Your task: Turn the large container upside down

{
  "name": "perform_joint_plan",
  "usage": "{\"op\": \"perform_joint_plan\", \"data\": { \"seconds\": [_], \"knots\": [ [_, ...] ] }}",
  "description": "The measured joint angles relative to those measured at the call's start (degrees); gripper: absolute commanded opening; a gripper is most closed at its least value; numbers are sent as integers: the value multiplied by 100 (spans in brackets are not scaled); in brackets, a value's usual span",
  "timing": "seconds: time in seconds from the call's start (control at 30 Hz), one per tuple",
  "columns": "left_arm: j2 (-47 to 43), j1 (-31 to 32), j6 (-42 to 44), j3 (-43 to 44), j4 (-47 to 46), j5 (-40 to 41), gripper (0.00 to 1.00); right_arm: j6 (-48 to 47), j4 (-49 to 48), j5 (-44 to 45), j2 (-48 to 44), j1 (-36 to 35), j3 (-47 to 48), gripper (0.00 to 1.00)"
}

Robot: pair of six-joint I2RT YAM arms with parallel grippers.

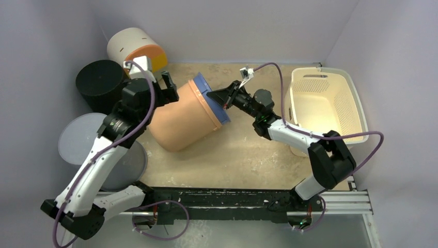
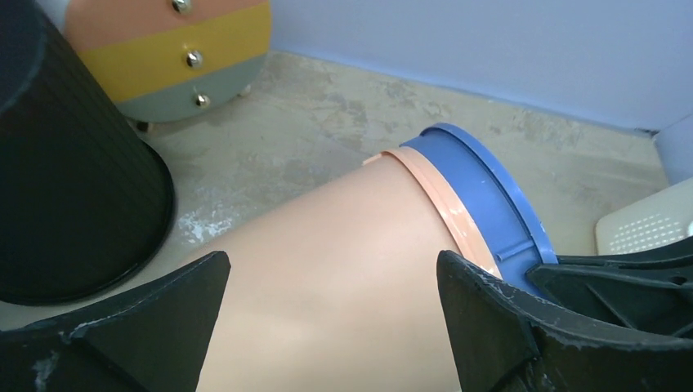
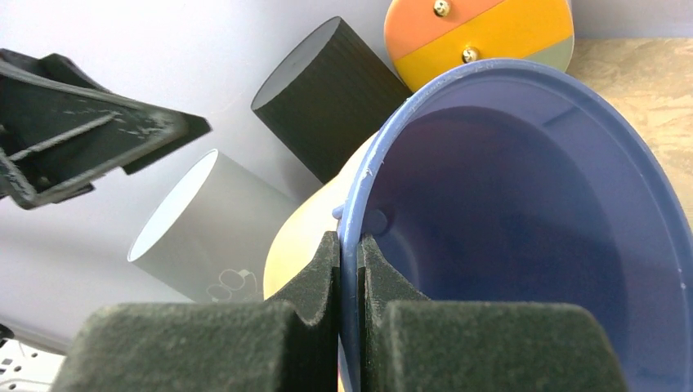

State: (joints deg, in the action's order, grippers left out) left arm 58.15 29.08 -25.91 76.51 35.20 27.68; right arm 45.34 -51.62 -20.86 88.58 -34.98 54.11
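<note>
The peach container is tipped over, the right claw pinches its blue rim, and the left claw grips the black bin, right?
Not quite: the left wrist view shows the left claw open above the peach container, not gripping the black bin. The tipped container and the right claw pinching its blue rim are correct.

Left side's jammed, middle and front are open

The large container (image 1: 183,121) is tipped over and boxed in on its left by the black bin (image 1: 100,80), the grey bin (image 1: 77,142) and the striped round tub (image 1: 135,47) in the back corner, so there's hardly any gap there. The left gripper (image 2: 333,261) is above its outer side with fingers spread wide, and the right gripper (image 3: 349,269) is pinched on the blue rim. There's plenty of bare table (image 1: 248,155) in front, between the container and the white basket (image 1: 310,72), plus a free strip along the back wall.
</note>
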Motion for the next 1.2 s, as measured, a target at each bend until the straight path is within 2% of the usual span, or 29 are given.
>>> {"op": "perform_joint_plan", "data": {
  "seconds": [0.33,0.8,1.2],
  "knots": [
    [966,0,-221,-584,-723,-256,94,98,-702,186,686,-264,-435,0],
    [1611,70,-522,-675,-1182,-361,94,149,-1425,144,846,-289,-656,0],
    [1707,111,-511,-872,-1233,-144,94,105,-1462,146,809,-289,-750,0]
  ]
}}
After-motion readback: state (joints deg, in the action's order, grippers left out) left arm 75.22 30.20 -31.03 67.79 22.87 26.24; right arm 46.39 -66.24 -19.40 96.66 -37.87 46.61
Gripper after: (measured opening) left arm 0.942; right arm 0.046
